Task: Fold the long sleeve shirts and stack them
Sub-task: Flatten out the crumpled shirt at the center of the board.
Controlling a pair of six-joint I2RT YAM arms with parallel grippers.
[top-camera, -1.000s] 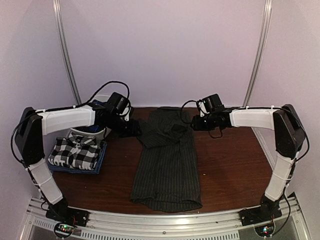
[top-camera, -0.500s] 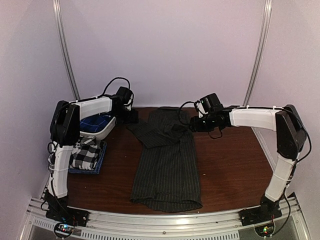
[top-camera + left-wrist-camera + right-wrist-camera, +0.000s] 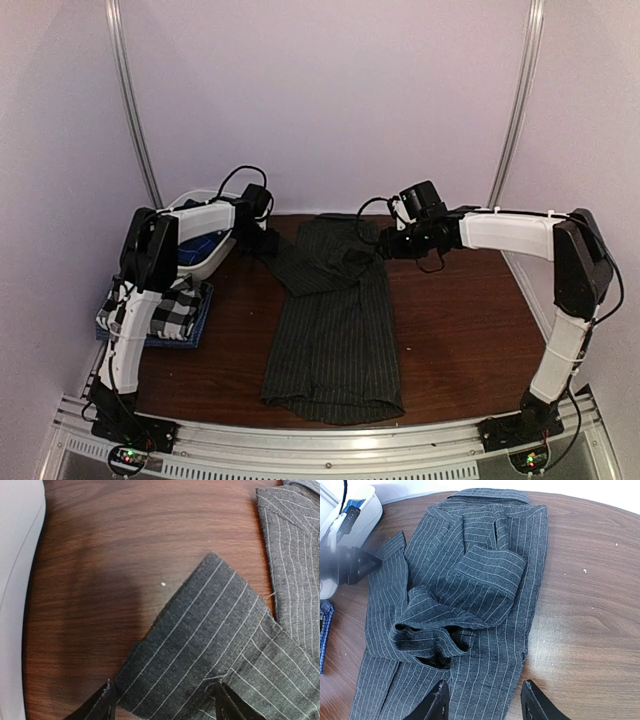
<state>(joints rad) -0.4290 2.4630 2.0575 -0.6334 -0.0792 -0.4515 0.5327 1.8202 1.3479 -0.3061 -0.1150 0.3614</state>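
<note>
Where the brown wooden table [image 3: 450, 340] meets the arm bases, the hem of the dark charcoal pinstriped button-up shirt [image 3: 335, 340] lies flat, and its body runs lengthwise toward the back edge. At the near left, well apart from it, the folded black-and-white checked shirt [image 3: 165, 305] sits on top of the folded blue checked shirt [image 3: 200, 322]. Farther on, one pinstriped sleeve [image 3: 485, 575] is doubled over the chest, and the other sleeve's cuff [image 3: 210, 610] sticks out flat on the wood to the left. The left gripper [image 3: 165, 702] stands over that sleeve, its jaws spread wide with the cloth lying between them, not pinched. The right gripper [image 3: 482, 700] hovers above the shirt's right side, its jaws likewise apart and empty. Left of the left gripper stands a white plastic tub [image 3: 205, 263]. The collar [image 3: 487, 494] lies at the far edge.
</note>
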